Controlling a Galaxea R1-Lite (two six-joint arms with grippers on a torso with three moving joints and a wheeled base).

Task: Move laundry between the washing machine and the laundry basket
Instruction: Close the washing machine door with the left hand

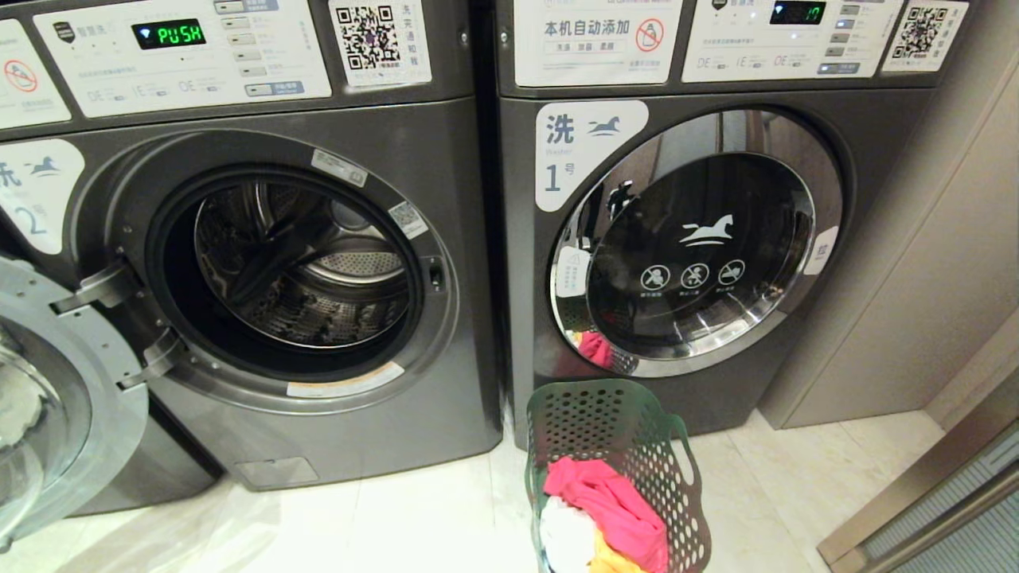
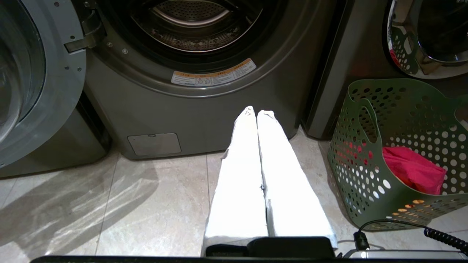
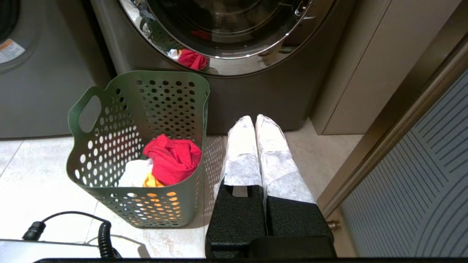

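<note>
Nearest us, low centre of the head frame, stands the green perforated plastic laundry basket (image 1: 613,446) on the pale tiled floor (image 1: 414,517) — inside it the laundry: a red-pink garment (image 1: 613,501) on top, a white one (image 1: 565,537) and a yellow-orange one (image 1: 609,561) beneath.

Neither arm shows in the head frame. The left gripper (image 2: 256,111) and right gripper (image 3: 255,118) each hang low over the floor, white-wrapped fingers pressed together, nothing held.

Behind, upper left, the dark grey front-loading washing machine marked 2 (image 1: 334,430) has its chrome-rimmed glass door (image 1: 56,398) swung wide at the left edge; no garment shows in what we see of the drum. The like machine marked 1 (image 1: 685,239), upper right, is closed.

Risks, as we judge them:
- The basket sits before machine 1, not 2 — a carry across could drop a garment on the floor.
- A grab at the loose heap could pinch only a fold, or drag two pieces.
- A gripper could catch the basket wall and tip it.
- The open door could be struck by the left arm.
</note>
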